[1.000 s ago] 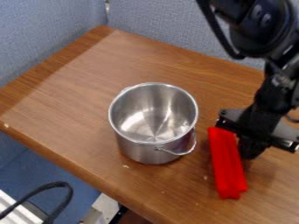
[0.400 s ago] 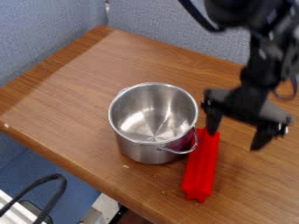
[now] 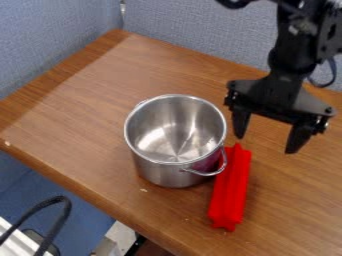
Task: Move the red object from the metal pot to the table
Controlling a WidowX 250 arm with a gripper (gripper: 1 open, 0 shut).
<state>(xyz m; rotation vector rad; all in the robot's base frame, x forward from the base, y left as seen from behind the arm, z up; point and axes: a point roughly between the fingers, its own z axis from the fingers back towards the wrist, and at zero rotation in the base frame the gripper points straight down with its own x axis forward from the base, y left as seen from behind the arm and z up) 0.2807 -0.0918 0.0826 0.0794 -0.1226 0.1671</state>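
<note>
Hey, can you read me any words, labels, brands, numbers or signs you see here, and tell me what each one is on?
None that I can read: no lettering shows on the red object, the metal pot or the table.
Any tiny marking on the gripper would be too blurred to read.

bright red bar, silvery pot, brown wood-grain table

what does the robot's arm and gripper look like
The gripper is matte black and blocky, with a wide bracket-like body and two dark jaws set well apart. The arm above is black too, built of chunky segments with paler round spots at the joints, and a dark cable loops beside it.
</note>
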